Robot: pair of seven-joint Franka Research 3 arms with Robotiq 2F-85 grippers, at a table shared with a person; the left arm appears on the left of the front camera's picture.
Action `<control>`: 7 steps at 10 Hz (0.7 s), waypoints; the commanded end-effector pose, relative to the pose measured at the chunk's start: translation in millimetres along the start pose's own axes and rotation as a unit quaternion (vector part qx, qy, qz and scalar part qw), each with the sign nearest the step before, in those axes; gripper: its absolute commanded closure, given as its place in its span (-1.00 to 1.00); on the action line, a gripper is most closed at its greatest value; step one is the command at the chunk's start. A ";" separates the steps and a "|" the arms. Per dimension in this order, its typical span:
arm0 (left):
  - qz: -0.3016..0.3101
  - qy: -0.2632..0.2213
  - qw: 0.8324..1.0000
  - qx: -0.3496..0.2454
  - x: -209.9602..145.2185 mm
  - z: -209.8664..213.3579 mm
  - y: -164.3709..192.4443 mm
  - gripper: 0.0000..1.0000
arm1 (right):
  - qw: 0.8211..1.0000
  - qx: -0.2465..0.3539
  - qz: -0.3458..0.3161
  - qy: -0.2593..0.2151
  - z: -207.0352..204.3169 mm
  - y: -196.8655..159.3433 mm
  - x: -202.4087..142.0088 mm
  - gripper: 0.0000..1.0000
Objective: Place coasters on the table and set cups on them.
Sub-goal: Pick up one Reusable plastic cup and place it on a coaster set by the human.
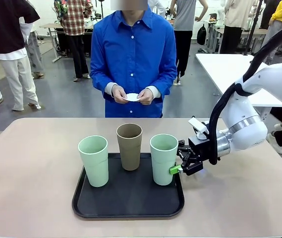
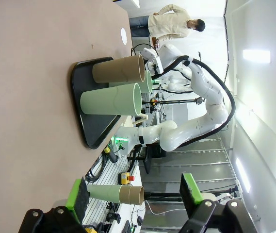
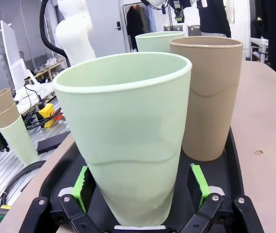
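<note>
Right tool (image 3: 140,187): spread to full width, low at the tray's near edge, straddling the base of the nearest mint cup; nothing gripped yet.
Nearest mint cup (image 3: 128,131): upright between the green pads, apparently a sliver of gap on each side.
Brown cup (image 3: 208,97): just beyond the tool, behind the straddled cup, upright, close but apart from it.
Second mint cup (image 1: 94,161): farthest of the three from the tool, at the tray's other side.
Tray (image 1: 131,203): black, under all three cups, resting on the counter (image 1: 31,163).
Left tool (image 2: 134,194): wide open, empty, well away from the tray, looking at the cups side-on.
Coaster (image 1: 131,97): white paper round, well beyond the right tool, held in the person's hands (image 1: 119,94) past the counter's far edge; another lying on the counter in the left wrist view.
Step in hand: probably the grasp of the first cup, with a coaster already laid.
Next move: closing low on the taper, then a straight lift clear of the brown neighbour; a coaster already down, so no wait on the person.
</note>
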State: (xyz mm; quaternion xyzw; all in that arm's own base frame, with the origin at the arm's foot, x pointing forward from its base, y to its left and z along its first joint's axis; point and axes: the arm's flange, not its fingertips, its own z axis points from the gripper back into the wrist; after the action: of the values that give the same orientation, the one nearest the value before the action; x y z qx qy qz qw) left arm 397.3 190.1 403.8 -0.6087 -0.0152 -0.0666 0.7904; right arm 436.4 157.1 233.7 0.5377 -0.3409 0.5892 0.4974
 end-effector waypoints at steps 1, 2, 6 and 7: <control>-0.003 -0.003 1.000 -0.004 -0.5 0.7 -2.0 -1.00 | 1.000 0.024 0.007 -0.002 -5.4 -5.1 -2.2 -1.00; -0.003 -0.003 1.000 -0.004 -0.5 0.7 -2.0 -1.00 | 1.000 0.030 0.005 -0.004 -6.3 -4.6 -2.9 -1.00; -0.003 -0.003 1.000 -0.004 -0.5 0.7 -2.0 -1.00 | 0.999 0.048 0.007 -0.006 -21.4 -8.7 -3.3 -1.00; -0.003 -0.003 1.000 -0.004 -0.5 0.7 -2.0 -1.00 | 0.999 0.049 0.008 -0.008 -25.3 -11.3 -3.6 -1.00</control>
State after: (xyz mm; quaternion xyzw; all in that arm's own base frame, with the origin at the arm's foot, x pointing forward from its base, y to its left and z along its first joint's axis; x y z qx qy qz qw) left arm 397.3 190.1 403.8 -0.6087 -0.0152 -0.0666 0.7904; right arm 433.2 177.5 227.4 0.5591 -0.3221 0.5994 0.4736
